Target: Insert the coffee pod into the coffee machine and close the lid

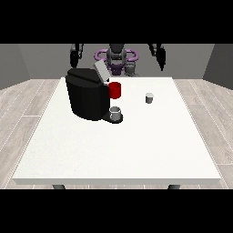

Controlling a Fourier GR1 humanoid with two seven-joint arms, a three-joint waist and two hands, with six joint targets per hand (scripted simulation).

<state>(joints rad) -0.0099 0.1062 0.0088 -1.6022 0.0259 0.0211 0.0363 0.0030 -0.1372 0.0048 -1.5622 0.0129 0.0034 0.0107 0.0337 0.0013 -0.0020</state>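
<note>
A black coffee machine [86, 97] stands on the white table [118, 150] at the view's left, its grey lid [101, 73] tilted up and open. A red part [115, 90] shows at its front, with a grey cup [116, 113] on the drip base below. The small grey coffee pod [149, 98] sits alone on the table to the right of the machine. Both hands are raised near the robot's shoulders, far behind these things: the hand at the view's left [75, 55] and the hand at the view's right [159, 55]. Neither holds anything.
The robot's torso [116, 59] stands behind the table's far edge. Wooden floor surrounds the table. The table's front half is bare white surface.
</note>
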